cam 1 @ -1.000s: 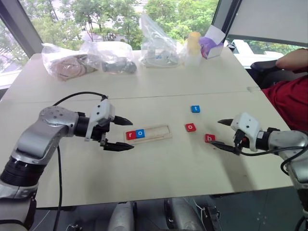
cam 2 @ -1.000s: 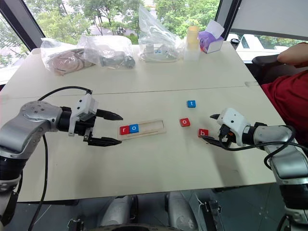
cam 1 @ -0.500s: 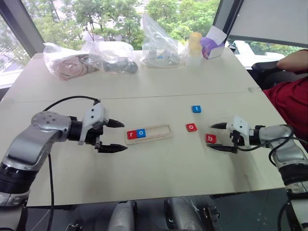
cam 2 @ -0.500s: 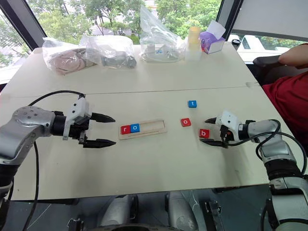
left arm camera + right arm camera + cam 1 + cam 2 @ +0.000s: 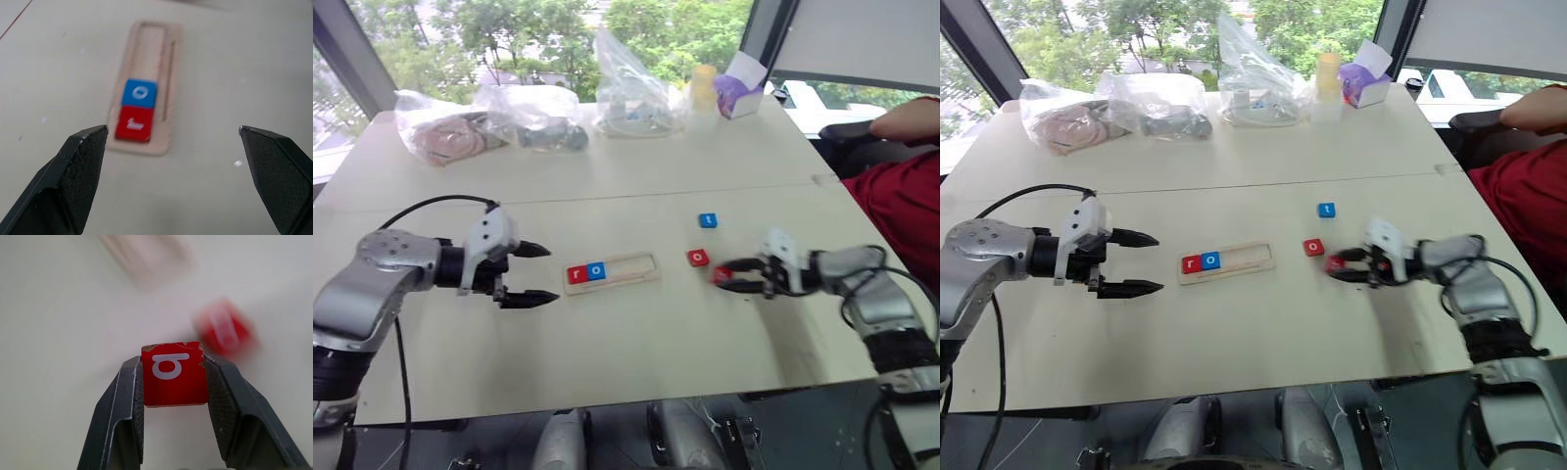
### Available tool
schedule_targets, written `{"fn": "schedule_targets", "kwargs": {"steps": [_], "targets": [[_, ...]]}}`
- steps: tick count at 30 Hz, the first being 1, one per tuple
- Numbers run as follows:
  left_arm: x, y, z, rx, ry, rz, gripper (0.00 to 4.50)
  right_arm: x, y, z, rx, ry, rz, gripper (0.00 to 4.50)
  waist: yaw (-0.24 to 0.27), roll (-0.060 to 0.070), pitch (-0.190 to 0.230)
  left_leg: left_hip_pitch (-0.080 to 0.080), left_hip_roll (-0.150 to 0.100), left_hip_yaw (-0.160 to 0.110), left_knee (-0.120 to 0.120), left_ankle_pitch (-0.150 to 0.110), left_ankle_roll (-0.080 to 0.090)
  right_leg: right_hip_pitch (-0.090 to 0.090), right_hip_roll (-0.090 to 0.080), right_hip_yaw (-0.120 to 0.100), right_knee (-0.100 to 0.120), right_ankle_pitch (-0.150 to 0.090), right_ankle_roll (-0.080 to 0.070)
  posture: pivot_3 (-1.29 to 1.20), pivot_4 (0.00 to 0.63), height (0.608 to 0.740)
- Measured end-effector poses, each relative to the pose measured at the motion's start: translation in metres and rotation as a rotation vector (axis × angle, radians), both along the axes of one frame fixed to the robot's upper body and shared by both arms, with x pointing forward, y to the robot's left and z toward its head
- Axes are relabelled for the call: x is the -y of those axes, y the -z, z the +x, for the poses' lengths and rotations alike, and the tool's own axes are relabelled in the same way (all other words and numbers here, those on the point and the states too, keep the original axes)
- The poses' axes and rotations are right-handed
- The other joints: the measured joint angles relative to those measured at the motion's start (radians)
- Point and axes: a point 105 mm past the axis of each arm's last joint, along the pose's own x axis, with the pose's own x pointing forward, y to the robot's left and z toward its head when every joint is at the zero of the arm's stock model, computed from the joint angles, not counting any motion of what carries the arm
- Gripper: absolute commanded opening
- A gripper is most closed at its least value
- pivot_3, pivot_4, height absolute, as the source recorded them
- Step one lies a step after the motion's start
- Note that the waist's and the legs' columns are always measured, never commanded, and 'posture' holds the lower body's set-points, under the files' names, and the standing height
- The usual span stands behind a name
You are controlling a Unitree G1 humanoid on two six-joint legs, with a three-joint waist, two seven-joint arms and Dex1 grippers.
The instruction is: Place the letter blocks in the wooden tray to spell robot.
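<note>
The left end effector (image 5: 171, 132) is seen with its two black fingers (image 5: 80, 161) spread wide above the pale table (image 5: 234, 73). Beyond them, the wooden tray (image 5: 168, 73) is laid lengthwise, with the red r block (image 5: 134, 124) and the blue o block (image 5: 140, 93) seated touching at its nearer end.

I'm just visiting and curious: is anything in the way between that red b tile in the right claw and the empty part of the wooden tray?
The red o tile lies on the table near that line, between the b tile in the right claw and the wooden tray. It lies flat, so a carried tile would probably clear it.
</note>
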Motion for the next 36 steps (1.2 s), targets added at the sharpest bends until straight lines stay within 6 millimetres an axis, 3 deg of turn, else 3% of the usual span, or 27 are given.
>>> {"fn": "schedule_targets", "kwargs": {"steps": [2, 5, 12, 19, 36], "targets": [[-0.003, 0.002, -0.002, -0.009, -0.015, -0.006, 4.5, -0.024, -0.01, 0.011, 0.043, -0.016, 0.019, 1.17, 0.004, -0.001, 0.0, -0.001, 0.0, 0.0, 0.0, 0.0, 0.0, 0.0, 0.0, -0.002, 0.0, 0.0, 0.0, 0.0, 0.15, 0.74], [-0.007, 0.004, -0.002, -0.001, -0.046, -0.003, 4.5, -0.057, -0.001, 0.028, 0.059, -0.02, 0.008, 1.17, 0.011, -0.002, 0.001, -0.002, -0.001, 0.001, 0.0, 0.0, -0.001, -0.001, -0.001, -0.002, 0.0, -0.001, -0.001, 0.0, 0.15, 0.74], [-0.014, 0.007, -0.003, 0.017, -0.104, 0.003, 4.5, -0.089, 0.027, 0.039, 0.044, -0.088, -0.073, 1.17, 0.023, -0.003, 0.002, -0.004, 0.0, 0.002, 0.0, 0.0, -0.001, -0.002, -0.004, -0.002, 0.0, 0.0, 0.0, 0.0, 0.15, 0.74], [-0.012, 0.012, -0.013, 0.001, -0.135, -0.005, 4.5, -0.099, 0.038, 0.031, 0.029, -0.215, -0.124, 1.17, 0.021, -0.003, 0.002, -0.003, 0.0, 0.001, 0.0, 0.0, -0.001, -0.002, -0.003, -0.003, 0.001, 0.0, 0.0, 0.0, 0.15, 0.74], [-0.01, 0.01, -0.011, 0.029, -0.178, -0.026, 4.5, -0.1, 0.04, 0.041, 0.027, -0.22, -0.161, 1.17, 0.02, -0.003, 0.002, -0.003, 0.0, 0.001, 0.0, 0.0, -0.001, -0.002, -0.003, -0.003, 0.001, 0.0, 0.0, 0.0, 0.15, 0.74]]}}
